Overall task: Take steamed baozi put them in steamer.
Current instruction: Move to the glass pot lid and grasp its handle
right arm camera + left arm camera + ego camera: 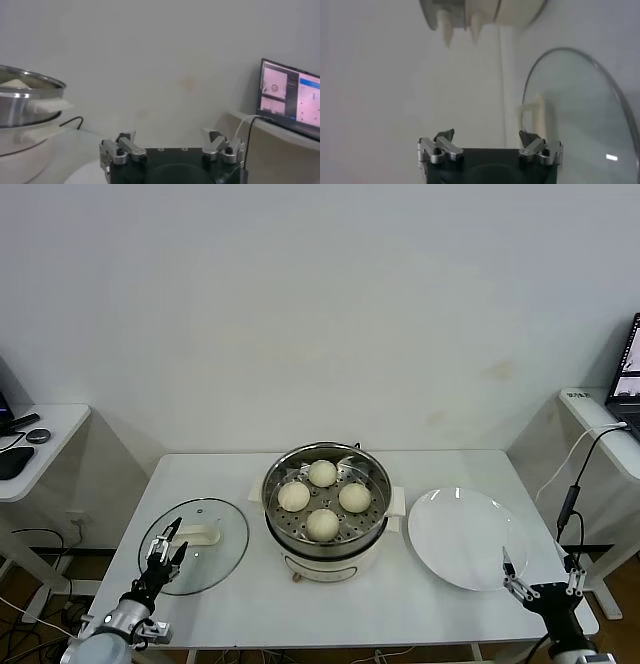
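Four steamed baozi lay inside the steamer. The left gripper and right gripper flanked the steamer, jaws wide and empty.

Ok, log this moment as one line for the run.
baozi: four in steamer | plate: bare | left gripper: open over lid | right gripper: open, near plate

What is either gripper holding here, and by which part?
Nothing. The left gripper is open over the near edge of the lid, and the right gripper is open by the plate. All four baozi sit in the steamer.
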Robot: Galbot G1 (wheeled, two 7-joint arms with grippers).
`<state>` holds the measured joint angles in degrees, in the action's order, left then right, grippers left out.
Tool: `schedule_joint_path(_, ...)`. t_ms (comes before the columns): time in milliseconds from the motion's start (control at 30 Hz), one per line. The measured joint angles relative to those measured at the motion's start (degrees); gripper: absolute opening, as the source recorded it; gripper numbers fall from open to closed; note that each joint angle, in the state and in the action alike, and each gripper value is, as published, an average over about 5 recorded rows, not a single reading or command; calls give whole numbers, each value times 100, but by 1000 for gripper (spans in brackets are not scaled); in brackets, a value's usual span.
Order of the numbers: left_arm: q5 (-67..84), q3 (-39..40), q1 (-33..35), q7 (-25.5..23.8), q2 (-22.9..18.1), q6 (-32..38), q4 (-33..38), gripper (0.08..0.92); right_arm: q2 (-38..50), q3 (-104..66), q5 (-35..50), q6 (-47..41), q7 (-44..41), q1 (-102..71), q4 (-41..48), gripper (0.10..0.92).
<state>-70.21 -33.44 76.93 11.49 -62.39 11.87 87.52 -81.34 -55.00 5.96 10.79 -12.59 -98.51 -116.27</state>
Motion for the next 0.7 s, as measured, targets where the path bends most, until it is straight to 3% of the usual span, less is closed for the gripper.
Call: schedule_joint_path(700,-282,379,-1079,-193,53,24,-1051,815,-61,62,-42,-61,-47,-52,-23,823)
